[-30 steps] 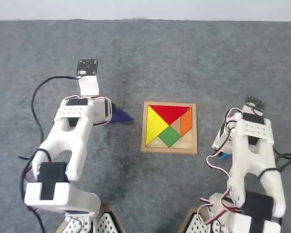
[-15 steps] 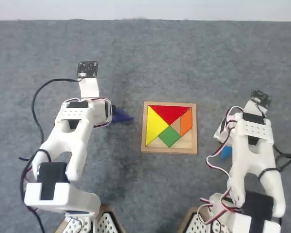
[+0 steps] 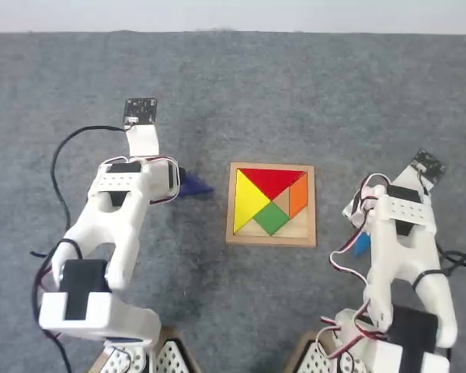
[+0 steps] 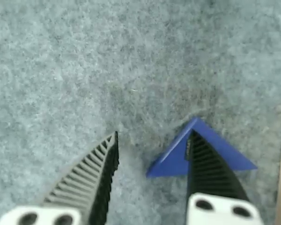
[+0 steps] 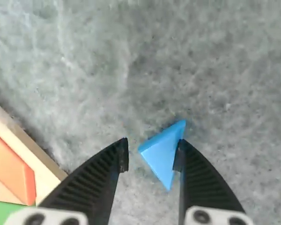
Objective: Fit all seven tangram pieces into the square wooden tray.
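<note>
looking at the square wooden tray (image 3: 272,243), you have a red triangle (image 3: 272,180), a yellow triangle (image 3: 247,203), a green square (image 3: 272,219) and an orange parallelogram (image 3: 298,196) seated in it. bare wood is left along the tray's side nearest the arm bases.

two pieces lie on the grey carpet outside the tray. the small light blue triangle (image 5: 161,150) sits just off the tray's right side, near that bare strip. your right gripper (image 5: 151,143) is spread around it, one finger at the triangle's corner and the other just clear of its opposite edge, with nothing clamped yet. this looks like the readier pick: the piece already lies between the fingers, its long edge running roughly along them.

the dark blue triangle (image 4: 171,161) lies off the tray's left side. your left gripper (image 4: 152,138) is partly open and offset from it. one finger hangs over the triangle, the other over bare carpet on the side away from the tray, so you would need to shift tray-ward to straddle it.
</note>
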{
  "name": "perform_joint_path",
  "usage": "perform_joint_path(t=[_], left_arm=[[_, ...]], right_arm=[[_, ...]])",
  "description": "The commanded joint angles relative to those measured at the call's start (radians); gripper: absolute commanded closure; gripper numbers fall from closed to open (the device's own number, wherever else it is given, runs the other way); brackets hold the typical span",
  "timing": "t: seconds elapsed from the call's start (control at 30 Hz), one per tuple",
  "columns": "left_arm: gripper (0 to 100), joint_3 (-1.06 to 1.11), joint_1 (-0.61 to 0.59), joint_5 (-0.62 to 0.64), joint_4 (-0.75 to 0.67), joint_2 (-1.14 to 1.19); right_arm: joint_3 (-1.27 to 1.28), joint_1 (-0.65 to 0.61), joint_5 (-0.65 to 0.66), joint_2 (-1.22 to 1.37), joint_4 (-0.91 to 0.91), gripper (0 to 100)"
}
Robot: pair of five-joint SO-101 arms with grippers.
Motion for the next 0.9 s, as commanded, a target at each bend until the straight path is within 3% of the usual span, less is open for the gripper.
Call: perform_joint_path(t=[0.0,0.47,0.6,0.73,0.87], left_arm=[[78,-0.004,0.000,-0.003,-0.018,-0.046],[78,-0.004,0.000,-0.003,-0.017,-0.048],[78,-0.004,0.002,-0.003,-0.017,-0.048],[78,-0.004,0.002,-0.003,-0.018,-0.048],[78,-0.004,0.002,-0.003,-0.020,-0.048]], right_arm=[[-0.011,0.007,-0.011,-0.016,-0.019,83.9],[-0.172,0.012,0.029,0.274,0.077,85.0],[-0.172,0.005,0.184,0.239,0.068,99.2],[-0.150,0.008,0.238,0.156,0.079,99.3],[-0.147,0.007,0.385,0.050,0.113,99.1]])
